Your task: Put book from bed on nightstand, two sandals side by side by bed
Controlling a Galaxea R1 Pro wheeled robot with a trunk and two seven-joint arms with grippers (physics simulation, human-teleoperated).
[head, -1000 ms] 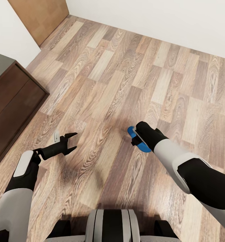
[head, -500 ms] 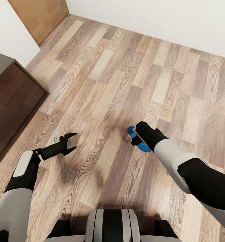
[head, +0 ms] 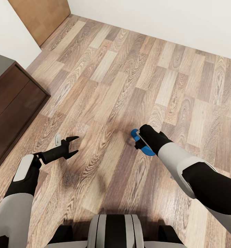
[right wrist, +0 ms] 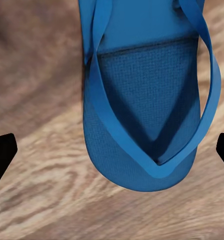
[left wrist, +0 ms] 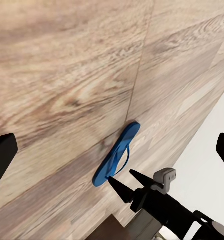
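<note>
One bright blue sandal point(head: 143, 146) lies flat on the wood-plank floor, a little right of centre. My right gripper point(head: 139, 140) points down right over it, open. In the right wrist view the sandal point(right wrist: 142, 100) is very close, its straps up, with a black fingertip point(right wrist: 1, 155) at either side of it. The left wrist view takes in the same sandal point(left wrist: 117, 160) and the right gripper point(left wrist: 123, 179) just above it. My left gripper point(head: 76, 144) hovers open over bare floor to the left. The bed and the book are out of view.
The dark brown nightstand point(head: 12, 100) with drawer fronts stands at the left edge. A light wood door point(head: 43, 17) is at the far left corner and a white wall point(head: 163, 20) runs along the back. Wood floor point(head: 129, 75) stretches ahead.
</note>
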